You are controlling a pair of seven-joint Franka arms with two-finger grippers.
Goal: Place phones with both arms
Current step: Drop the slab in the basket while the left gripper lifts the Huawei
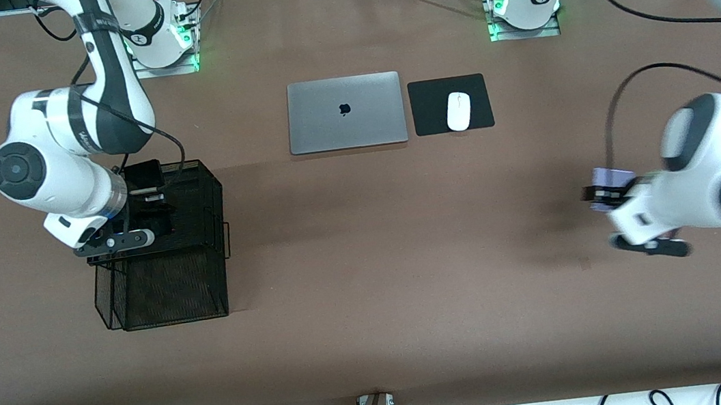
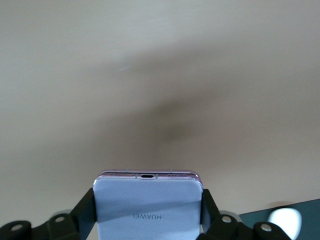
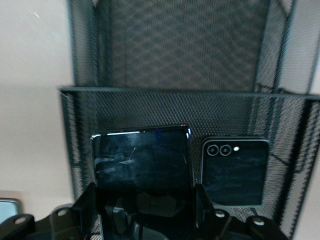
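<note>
Looking from the front, your right gripper point(image 1: 152, 218) is mostly hidden by its own wrist over the black mesh organizer point(image 1: 164, 281) at the right arm's end of the table; only the right wrist view shows its fingers closed on the long black slab phone point(image 3: 142, 165), standing in the rack's upper compartment beside the black flip phone point(image 3: 234, 171), which already rests there. Your left gripper point(image 1: 597, 195) hangs blurred over bare table at the left arm's end, and the left wrist view shows it clamping the lavender flip phone point(image 2: 148, 207) by its edges. The silver laptop point(image 1: 345, 113) and white mouse point(image 1: 458, 111) lie untouched.
</note>
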